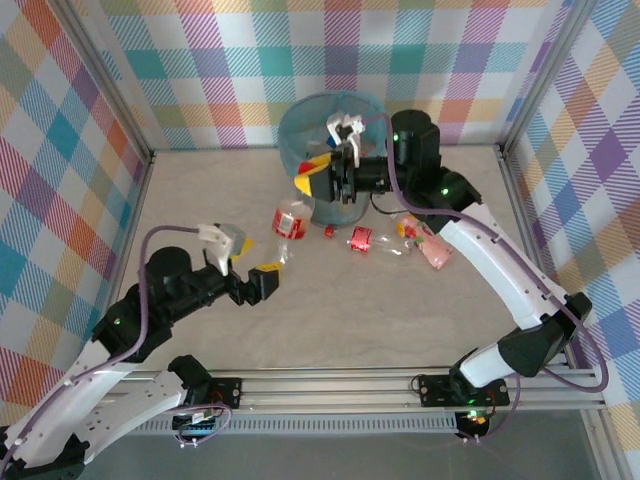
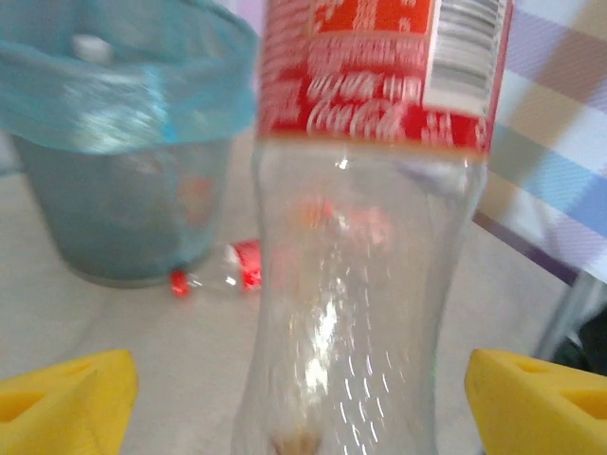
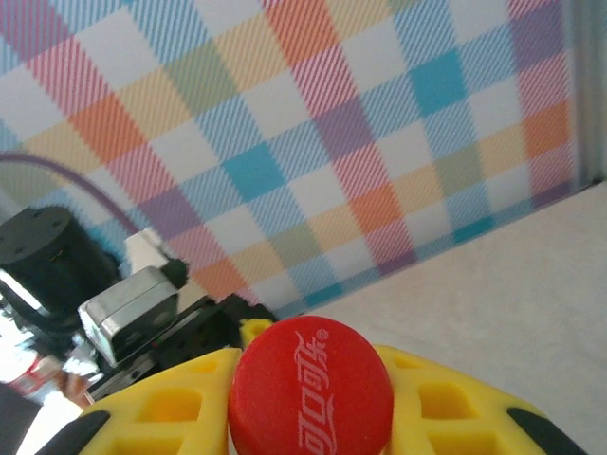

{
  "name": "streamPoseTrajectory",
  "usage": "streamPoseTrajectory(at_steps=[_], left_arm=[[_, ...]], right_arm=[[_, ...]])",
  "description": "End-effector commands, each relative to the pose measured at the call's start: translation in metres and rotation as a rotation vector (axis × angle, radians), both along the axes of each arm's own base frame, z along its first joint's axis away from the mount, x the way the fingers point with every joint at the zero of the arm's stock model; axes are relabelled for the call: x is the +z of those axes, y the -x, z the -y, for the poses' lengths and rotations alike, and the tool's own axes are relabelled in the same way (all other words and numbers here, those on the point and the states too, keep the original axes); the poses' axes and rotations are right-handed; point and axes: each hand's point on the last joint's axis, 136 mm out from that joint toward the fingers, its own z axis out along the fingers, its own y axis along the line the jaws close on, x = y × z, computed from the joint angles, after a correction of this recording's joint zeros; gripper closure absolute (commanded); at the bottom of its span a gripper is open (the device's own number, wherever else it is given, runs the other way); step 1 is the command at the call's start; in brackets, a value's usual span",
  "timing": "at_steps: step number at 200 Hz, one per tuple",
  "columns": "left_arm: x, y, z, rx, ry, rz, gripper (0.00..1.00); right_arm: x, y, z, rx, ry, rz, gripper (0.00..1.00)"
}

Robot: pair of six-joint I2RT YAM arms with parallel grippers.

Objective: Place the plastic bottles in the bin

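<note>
The bin (image 1: 300,125) stands at the back centre, lined with a blue bag, and it also rises at the left of the left wrist view as the bin (image 2: 123,152). My right gripper (image 1: 310,180) hovers at its front left rim, shut on the red cap (image 3: 311,379) of a plastic bottle; yellow fingers (image 3: 171,408) press both sides. My left gripper (image 1: 255,258) is open above the table. A clear bottle with a red label (image 2: 370,190) sits between its wide-apart yellow fingers (image 2: 66,398), untouched. The same bottle (image 1: 290,220) shows from above.
More bottles lie on the table in front of the bin: a red-labelled one (image 1: 360,240) and a pink one (image 1: 430,250). A small red-capped bottle (image 2: 223,277) lies by the bin's foot. Checked walls and metal posts (image 1: 510,180) close in the table.
</note>
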Motion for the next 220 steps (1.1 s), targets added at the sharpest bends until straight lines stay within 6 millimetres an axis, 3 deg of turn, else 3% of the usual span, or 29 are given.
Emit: streamPoseTrajectory(at_steps=[1,29,52,84,108,134,160,220], left_arm=[[0.016,-0.011,-0.040,0.222,0.056,0.075,0.09],[0.021,-0.006,-0.065,0.317,0.093,0.086,0.08],[0.014,-0.001,-0.073,0.340,0.086,0.046,0.08],[0.002,-0.002,-0.079,0.375,0.055,-0.018,0.08],[-0.007,-0.005,-0.079,0.400,0.016,-0.067,0.08],[-0.019,-0.012,-0.078,0.430,-0.024,-0.120,0.08],[-0.030,-0.017,-0.079,0.464,-0.048,-0.151,0.08],[-0.029,-0.021,-0.085,0.512,-0.029,-0.135,0.07]], right_arm=[[0.025,-0.040,0.024,-0.220,0.041,0.081,0.92],[0.062,-0.090,0.056,-0.423,-0.005,0.125,0.93],[0.070,-0.134,0.074,-0.608,0.017,0.209,0.92],[0.048,-0.192,0.076,-0.744,0.110,0.279,0.92],[0.023,-0.220,0.062,-0.730,0.163,0.273,0.91],[-0.007,-0.234,0.044,-0.655,0.212,0.250,0.89],[-0.037,-0.234,0.023,-0.524,0.241,0.237,0.86],[-0.094,-0.238,0.001,-0.346,0.296,0.174,0.83]])
